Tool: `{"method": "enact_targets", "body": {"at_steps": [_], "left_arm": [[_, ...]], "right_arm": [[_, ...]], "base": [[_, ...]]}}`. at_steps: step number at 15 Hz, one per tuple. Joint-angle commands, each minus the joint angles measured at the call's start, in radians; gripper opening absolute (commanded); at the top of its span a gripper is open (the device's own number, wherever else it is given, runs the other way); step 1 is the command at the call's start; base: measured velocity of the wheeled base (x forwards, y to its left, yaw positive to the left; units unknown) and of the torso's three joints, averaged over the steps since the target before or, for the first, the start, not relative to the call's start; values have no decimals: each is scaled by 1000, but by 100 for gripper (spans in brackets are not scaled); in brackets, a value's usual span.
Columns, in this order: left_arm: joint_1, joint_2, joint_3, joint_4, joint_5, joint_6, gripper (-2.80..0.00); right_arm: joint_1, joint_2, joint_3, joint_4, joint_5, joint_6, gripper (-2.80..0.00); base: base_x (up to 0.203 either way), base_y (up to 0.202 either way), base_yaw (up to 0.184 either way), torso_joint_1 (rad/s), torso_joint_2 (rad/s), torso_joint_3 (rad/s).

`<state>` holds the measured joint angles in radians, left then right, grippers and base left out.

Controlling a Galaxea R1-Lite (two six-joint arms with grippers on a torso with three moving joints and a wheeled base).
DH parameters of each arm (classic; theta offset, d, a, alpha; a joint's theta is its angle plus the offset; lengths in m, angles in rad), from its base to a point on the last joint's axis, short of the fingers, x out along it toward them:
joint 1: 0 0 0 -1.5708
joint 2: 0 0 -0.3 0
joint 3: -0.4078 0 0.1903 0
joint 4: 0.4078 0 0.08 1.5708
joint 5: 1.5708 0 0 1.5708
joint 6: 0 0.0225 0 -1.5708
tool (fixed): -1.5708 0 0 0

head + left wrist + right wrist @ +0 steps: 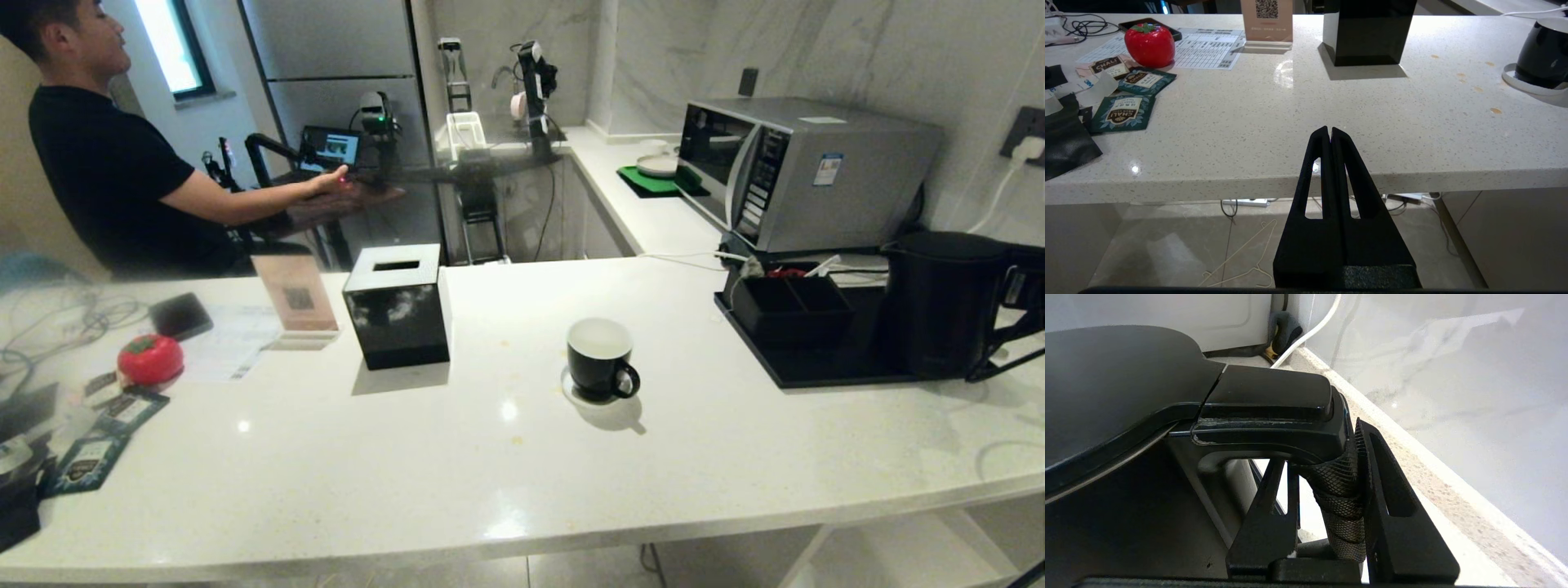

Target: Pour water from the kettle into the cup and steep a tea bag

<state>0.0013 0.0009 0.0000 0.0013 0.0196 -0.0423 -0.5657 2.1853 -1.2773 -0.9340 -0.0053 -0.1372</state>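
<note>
The matte black kettle [939,302] stands on a black tray [816,377] at the counter's right end. My right gripper [1327,457] is shut on its mesh-wrapped loop handle [1341,486], one finger inside the loop and the other outside; in the head view only a bit of it shows at the right edge. The black cup [602,359] with a white inside sits on a white coaster mid-counter, well left of the kettle, and shows again as the cup [1541,53]. My left gripper [1329,130] hangs shut and empty off the counter's front edge. The tea bags are in the teal packets at the counter's far left.
A black tissue box [397,306] stands left of the cup. A black compartmented box [788,306] sits on the tray beside the kettle, a microwave [804,171] behind it. Teal packets [86,461], a red tomato-shaped thing [150,358] and cables lie far left. A person sits at the back left.
</note>
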Motion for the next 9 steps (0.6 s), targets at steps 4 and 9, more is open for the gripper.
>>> {"method": "enact_targets", "body": {"at_steps": [4, 9], "left_arm": [[0, 1, 0, 0, 0, -1, -280], [0, 1, 0, 0, 0, -1, -280]], "right_arm": [[4, 61, -70, -4, -1, 22, -280], [17, 101, -100, -18, -2, 27, -280]], "base": [[0, 0, 0, 0, 0, 0], [0, 0, 0, 0, 0, 0]]}}
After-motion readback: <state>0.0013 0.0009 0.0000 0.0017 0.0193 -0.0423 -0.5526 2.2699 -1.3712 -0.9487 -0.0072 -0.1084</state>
